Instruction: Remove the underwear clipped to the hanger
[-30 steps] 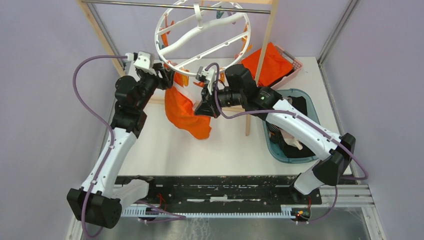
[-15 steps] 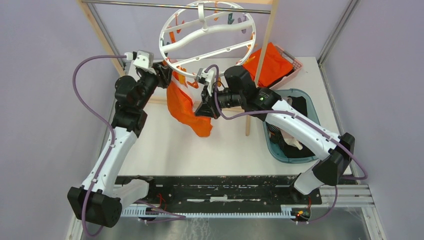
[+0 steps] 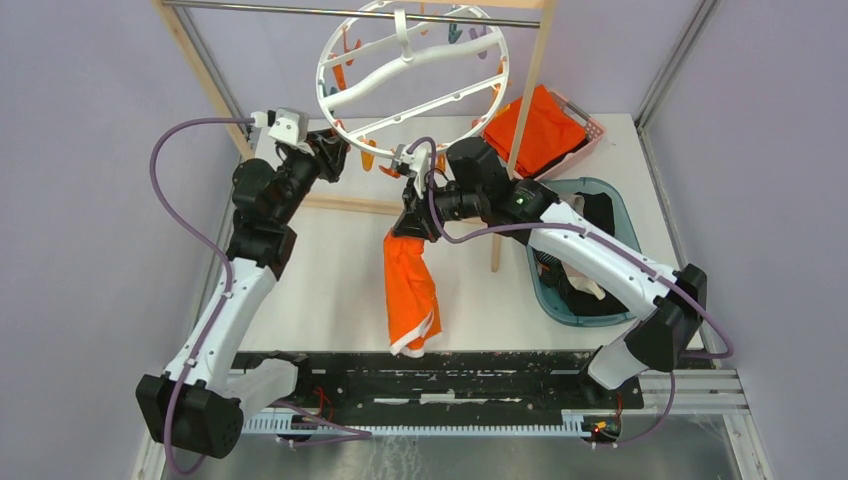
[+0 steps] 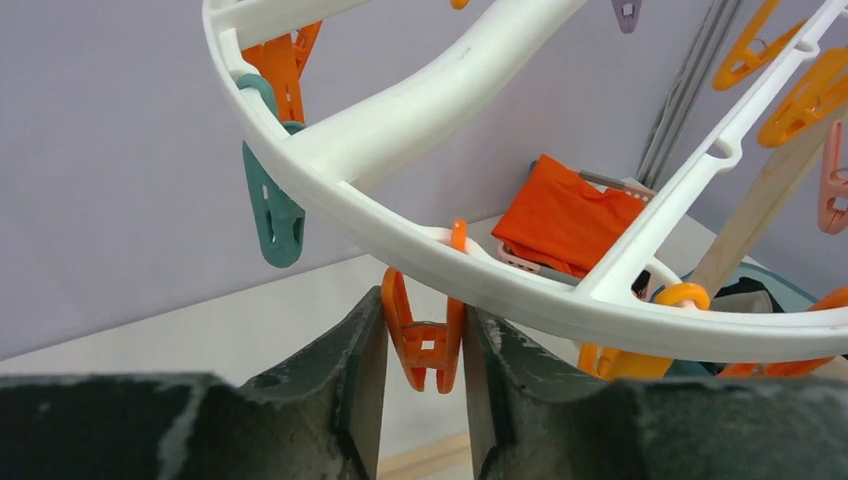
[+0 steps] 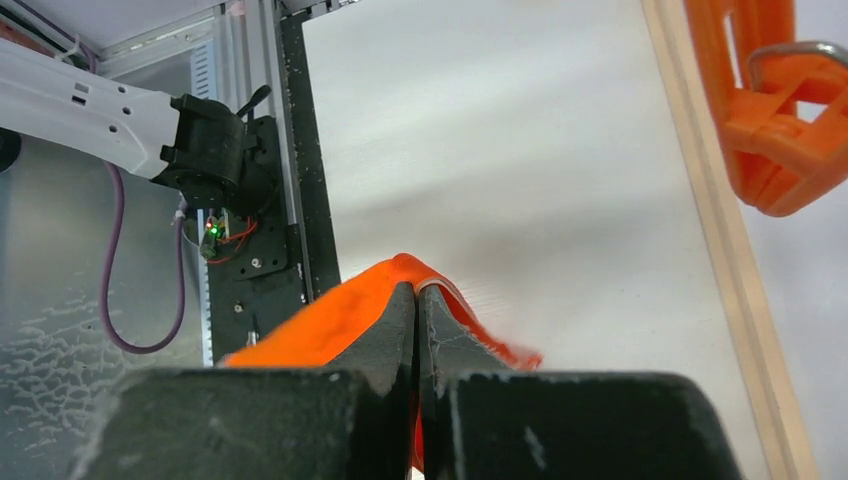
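The white ring hanger (image 3: 400,60) hangs from the metal bar, orange pegs dangling along its rim (image 4: 420,110). My left gripper (image 3: 340,155) reaches up to the rim's near left side. Its jaws (image 4: 423,305) press both sides of one orange peg (image 4: 425,350), which has no cloth in it. My right gripper (image 3: 405,228) is shut on the top edge of the orange underwear (image 3: 408,295), which hangs straight down from it, free of the hanger, white trim at its lower end. In the right wrist view the orange fabric (image 5: 340,315) drapes over the closed fingertips (image 5: 416,290).
A blue-green bin (image 3: 600,183) at the right holds dark and pale garments. Behind it a pink basket (image 3: 590,125) carries a folded orange cloth (image 3: 535,125). A wooden post (image 3: 530,90) of the frame stands just right of the hanger. A teal peg (image 4: 272,205) hangs left of my left jaws.
The orange underwear came off the peg and swung down from my right gripper toward the near edge. My left jaws narrowed onto the peg. The hanger rocked back.
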`<action>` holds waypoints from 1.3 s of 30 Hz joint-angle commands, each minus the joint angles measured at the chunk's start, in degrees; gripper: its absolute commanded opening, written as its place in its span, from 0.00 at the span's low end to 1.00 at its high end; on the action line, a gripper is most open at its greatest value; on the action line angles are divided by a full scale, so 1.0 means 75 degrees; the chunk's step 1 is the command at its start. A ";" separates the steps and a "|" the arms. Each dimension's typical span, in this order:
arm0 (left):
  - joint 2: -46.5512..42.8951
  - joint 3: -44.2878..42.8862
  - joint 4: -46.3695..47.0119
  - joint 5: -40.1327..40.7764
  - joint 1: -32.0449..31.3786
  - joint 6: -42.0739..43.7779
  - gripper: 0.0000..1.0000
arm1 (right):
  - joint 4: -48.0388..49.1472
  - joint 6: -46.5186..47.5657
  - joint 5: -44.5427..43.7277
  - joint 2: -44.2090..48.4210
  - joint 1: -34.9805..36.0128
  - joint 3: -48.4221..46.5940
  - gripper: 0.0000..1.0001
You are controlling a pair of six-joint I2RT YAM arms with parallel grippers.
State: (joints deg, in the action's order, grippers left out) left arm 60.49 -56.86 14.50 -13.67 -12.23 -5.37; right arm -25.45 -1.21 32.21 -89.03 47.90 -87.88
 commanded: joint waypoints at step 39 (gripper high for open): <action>-0.1053 0.1428 -0.2996 -0.3328 -0.0015 0.3688 1.00 | -0.2844 0.3710 -0.8559 0.2375 -0.1330 -0.1325 0.00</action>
State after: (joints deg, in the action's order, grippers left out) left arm 54.57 -46.76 -14.92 -40.95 -12.34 25.54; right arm -49.54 21.63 -13.80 -75.61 40.36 -92.55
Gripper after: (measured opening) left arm 0.994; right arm 0.015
